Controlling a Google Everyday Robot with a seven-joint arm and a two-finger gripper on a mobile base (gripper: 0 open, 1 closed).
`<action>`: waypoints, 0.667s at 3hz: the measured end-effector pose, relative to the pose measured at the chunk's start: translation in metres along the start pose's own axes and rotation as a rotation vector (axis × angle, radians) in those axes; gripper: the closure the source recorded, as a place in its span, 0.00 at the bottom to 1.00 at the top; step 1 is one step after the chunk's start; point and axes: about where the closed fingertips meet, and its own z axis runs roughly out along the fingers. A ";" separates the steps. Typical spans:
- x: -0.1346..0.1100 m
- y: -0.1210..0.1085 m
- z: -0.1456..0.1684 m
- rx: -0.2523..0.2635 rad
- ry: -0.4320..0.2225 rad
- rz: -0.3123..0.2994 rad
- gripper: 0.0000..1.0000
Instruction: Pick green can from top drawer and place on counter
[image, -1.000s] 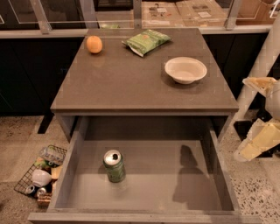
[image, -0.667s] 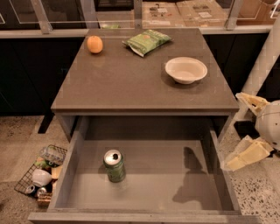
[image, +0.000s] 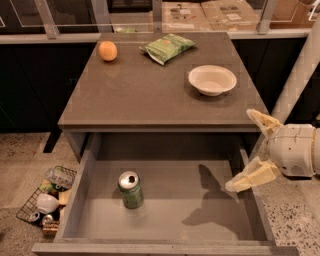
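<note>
The gripper (image: 239, 150) is hanging at the right side of the open drawer (image: 170, 222), its two pale fingers (image: 252, 176) spread wide and holding nothing. Compared with a second ago, it is sitting further left and lower. The lower finger is now reaching in over the drawer's right wall, where before it was outside it. Its shadow on the drawer floor is also lying further left. The green can (image: 130, 190) is standing upright on the drawer floor, left of the middle, in the same spot as before and well apart from the gripper. On the counter (image: 150, 95), the orange (image: 107, 50), the green snack bag (image: 167, 46) and the white bowl (image: 212, 80) are sitting unchanged. A wire basket (image: 45, 200) of odds and ends is lying on the ground left of the drawer.
</note>
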 end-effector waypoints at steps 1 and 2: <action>0.001 0.006 0.015 -0.043 -0.011 0.018 0.00; 0.007 0.024 0.048 -0.093 -0.053 0.042 0.00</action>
